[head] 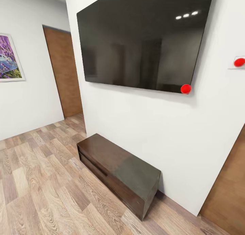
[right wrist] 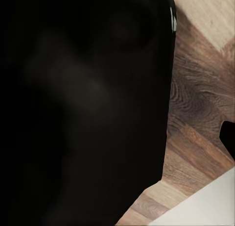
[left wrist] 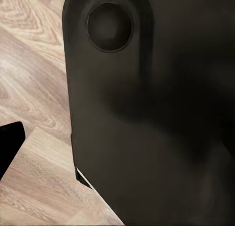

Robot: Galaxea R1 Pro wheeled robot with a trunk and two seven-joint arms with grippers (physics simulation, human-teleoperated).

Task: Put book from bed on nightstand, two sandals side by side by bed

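The book, the bed, the nightstand and the sandals are out of view. The head view faces a white wall with a large black screen above a long low dark bench. In the left wrist view a black fingertip of my left gripper juts in over the wood-plank floor, beside a dark rounded part of the robot's body. In the right wrist view a black fingertip of my right gripper shows at the frame's edge beside the same kind of dark body. Neither view lets me judge how the jaws stand.
A brown door stands at the back left past the wall's corner, another brown door at the right edge. A purple picture hangs on the left wall. Wood-plank floor stretches in front of the bench.
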